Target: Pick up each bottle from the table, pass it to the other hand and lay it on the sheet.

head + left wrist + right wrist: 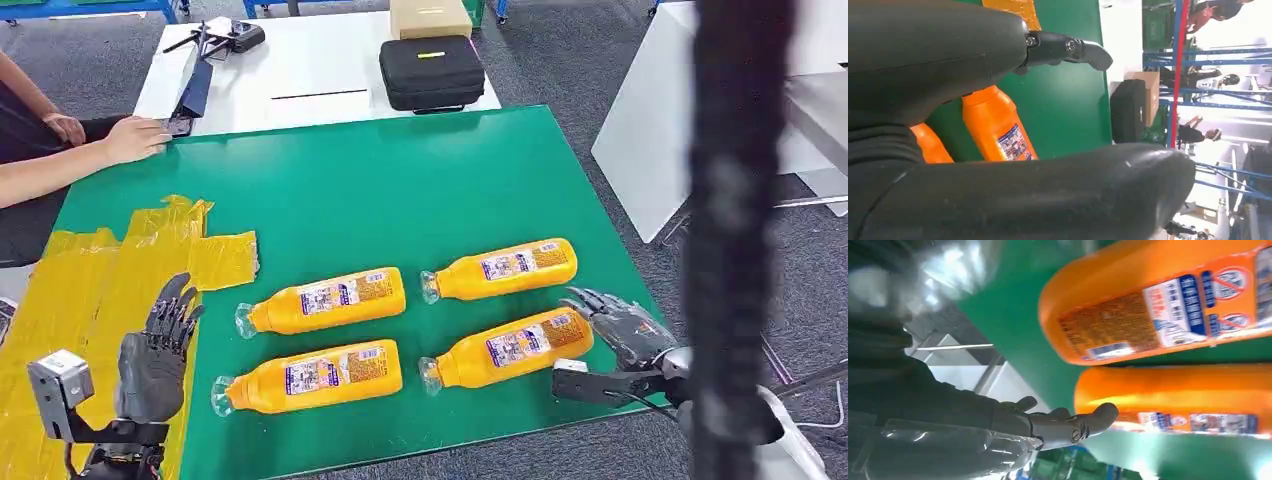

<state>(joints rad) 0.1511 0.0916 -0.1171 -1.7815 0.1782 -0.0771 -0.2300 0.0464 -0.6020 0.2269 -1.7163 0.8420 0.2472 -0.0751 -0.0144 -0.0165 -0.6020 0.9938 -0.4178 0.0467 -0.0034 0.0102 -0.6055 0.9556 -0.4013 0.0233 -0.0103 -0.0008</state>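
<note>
Right hand (622, 325) sits at the base end of the near-right orange bottle (510, 349), fingers apart and holding nothing, probably placed there to grasp that bottle first. Left hand (158, 352) is raised, fingers spread and empty, over the yellow sheet (90, 290), where it seems to wait to receive the pass. All four bottles lie on their sides on the green table (400, 180), two rows of two, caps toward the sheet, none moved onto it yet.
</note>
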